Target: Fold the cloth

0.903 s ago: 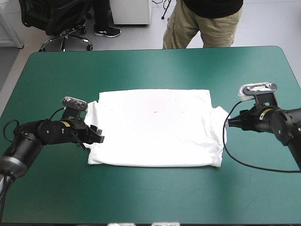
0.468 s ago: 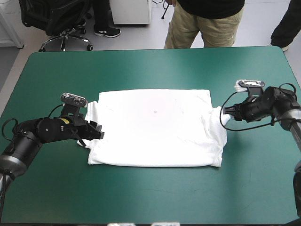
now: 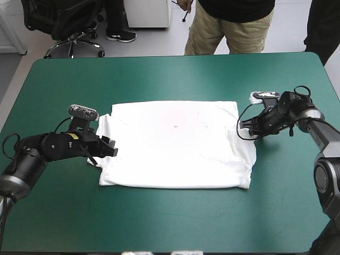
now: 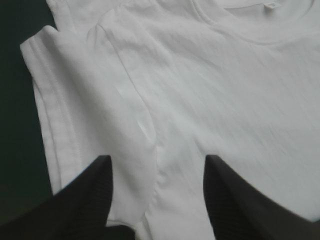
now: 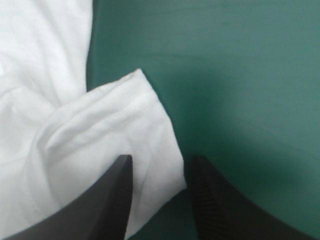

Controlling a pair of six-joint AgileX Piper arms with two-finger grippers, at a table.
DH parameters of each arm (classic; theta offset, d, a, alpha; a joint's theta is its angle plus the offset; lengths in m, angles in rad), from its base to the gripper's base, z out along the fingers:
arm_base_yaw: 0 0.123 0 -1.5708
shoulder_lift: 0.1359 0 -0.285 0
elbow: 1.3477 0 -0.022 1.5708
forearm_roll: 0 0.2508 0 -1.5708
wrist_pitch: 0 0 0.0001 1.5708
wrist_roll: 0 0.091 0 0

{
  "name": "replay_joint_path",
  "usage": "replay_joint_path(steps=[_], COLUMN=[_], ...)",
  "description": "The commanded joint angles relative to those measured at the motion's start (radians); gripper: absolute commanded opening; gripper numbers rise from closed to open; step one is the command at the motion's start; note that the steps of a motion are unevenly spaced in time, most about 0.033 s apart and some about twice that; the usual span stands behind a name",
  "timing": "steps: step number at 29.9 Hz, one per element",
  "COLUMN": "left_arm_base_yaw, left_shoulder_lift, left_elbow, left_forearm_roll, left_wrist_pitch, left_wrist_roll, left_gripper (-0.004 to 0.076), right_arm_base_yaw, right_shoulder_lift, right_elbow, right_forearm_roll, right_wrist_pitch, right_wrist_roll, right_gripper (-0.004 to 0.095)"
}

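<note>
T-shirt [image 3: 175,143] lies spread flat at the centre of the table [image 3: 159,74], 2 sleeves out at the sides. It looks light and limp with no stiffness, so it will drape and drag. Best to pinch hems or seams, not the single-layer middle. Left tool [image 3: 112,151] is spread over the left sleeve [image 4: 75,100]. Right tool [image 3: 245,125] is spread too, with the right sleeve [image 5: 115,125] corner between its fingers. High view gives the layout. Only the wrist views show the finger gaps, and the left one adds the collar [image 4: 240,25] and hem stitching.

Bright, even light; soft shadow on teal-green cover [image 5: 240,60] beside right tool [image 5: 162,159].
</note>
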Motion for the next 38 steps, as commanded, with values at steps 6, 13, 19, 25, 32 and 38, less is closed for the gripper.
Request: replay_joint_path(steps=[6, 13, 19, 25, 32, 38], left_arm_base_yaw=[-0.001, -0.001, -0.001, -0.001, -0.001, -0.001], left_shoulder_lift=[-0.019, -0.019, -0.019, -0.019, -0.019, -0.019], left_elbow=[-0.031, -0.031, -0.031, -0.031, -0.031, -0.031], left_forearm_roll=[-0.024, -0.022, -0.018, -0.019, 0.023, 0.022], left_wrist_pitch=[-0.042, -0.042, -0.042, -0.032, -0.014, -0.014], left_wrist_roll=[-0.007, -0.005, -0.005, -0.005, -0.020, -0.080], left_gripper=[0.0403, 0.0403, 0.0403, 0.0403, 0.0403, 0.0403], right_arm_base_yaw=[0.009, 0.009, 0.030, 0.147, 0.275, 0.328], right_shoulder_lift=[-0.062, -0.165, -0.194, -0.161, -0.011, 0.083], right_elbow=[-0.031, -0.118, -0.230, -0.217, -0.217, -0.217], right_forearm_roll=[0.017, 0.028, 0.149, 0.154, 0.127, -0.059], right_wrist_pitch=[-0.032, -0.016, 0.117, 0.106, 0.098, 0.060], right_wrist_roll=[-0.030, -0.021, -0.118, -0.121, -0.100, -0.001], right_gripper=[-0.0015, -0.0015, -0.0015, -0.0015, -0.0015, 0.0018])
